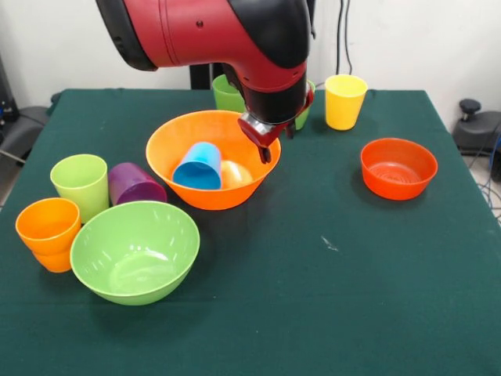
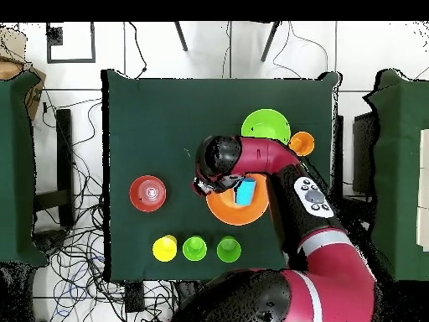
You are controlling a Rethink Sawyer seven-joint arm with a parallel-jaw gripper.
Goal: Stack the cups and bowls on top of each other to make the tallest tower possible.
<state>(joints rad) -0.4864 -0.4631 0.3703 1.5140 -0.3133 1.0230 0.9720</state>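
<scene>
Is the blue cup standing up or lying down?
Lying down. The blue cup rests tipped on its side inside the large orange bowl, its open mouth pointing toward the front camera.

The green-clothed table (image 1: pixel 352 274) carries three bowls (image 1: pixel 135 251), and six cups (image 1: pixel 345 101) are outside them.

The red and black arm (image 2: pixel 293 180) reaches over the large orange bowl (image 2: pixel 237 210) mid-table, where a blue cup (image 2: pixel 245 192) lies inside. The lime-green bowl (image 2: pixel 266 126) and orange cup (image 2: pixel 301 143) sit toward the right edge. The red-orange bowl (image 2: pixel 147 193) sits near the left edge. Yellow (image 2: pixel 164 248), lime (image 2: pixel 194 247) and green (image 2: pixel 229 248) cups line the bottom edge.
</scene>
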